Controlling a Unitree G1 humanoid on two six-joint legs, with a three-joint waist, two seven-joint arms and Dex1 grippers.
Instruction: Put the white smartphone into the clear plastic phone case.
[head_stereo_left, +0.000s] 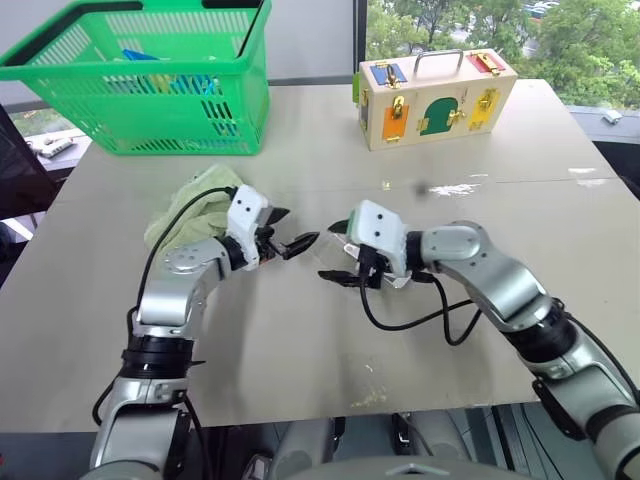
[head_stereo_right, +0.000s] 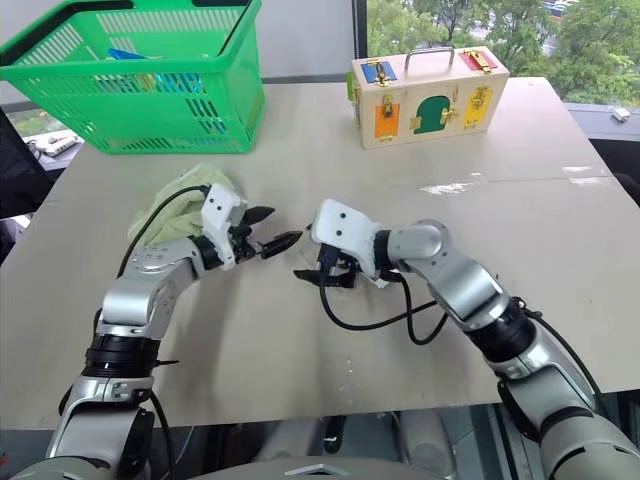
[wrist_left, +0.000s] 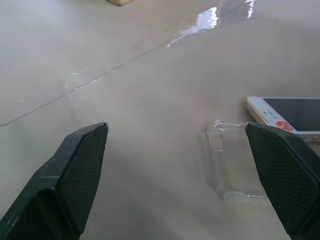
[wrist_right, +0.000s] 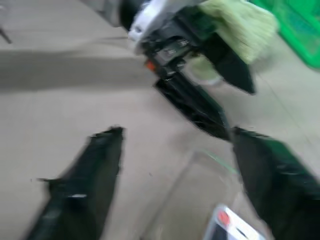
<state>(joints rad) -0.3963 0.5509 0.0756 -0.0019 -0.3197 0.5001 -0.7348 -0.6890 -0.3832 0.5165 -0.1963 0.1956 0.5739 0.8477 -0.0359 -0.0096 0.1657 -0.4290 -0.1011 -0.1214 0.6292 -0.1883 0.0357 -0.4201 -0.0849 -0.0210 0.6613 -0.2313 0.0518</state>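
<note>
Clear plastic, barely more than a glint on the tan table (head_stereo_left: 300, 330), is what I steer by: the clear plastic phone case (wrist_left: 235, 160) lies flat between my two pincers, and I place everything else from it. The white smartphone (wrist_left: 290, 116) lies just beside the case on the side of my right arm, screen up; whether its end overlaps the rim I cannot tell. From my left wrist, the phone's long axis looks to run roughly along the case's, so I judge it needs little turning before it can seat. My left gripper (head_stereo_left: 290, 240) hangs just short of the case, its fingers spread wide and holding nothing. My right gripper (head_stereo_left: 345, 262) sits over the case and the phone, its fingers (wrist_right: 85, 185) apart and empty; it is the nearer one to the phone.
</note>
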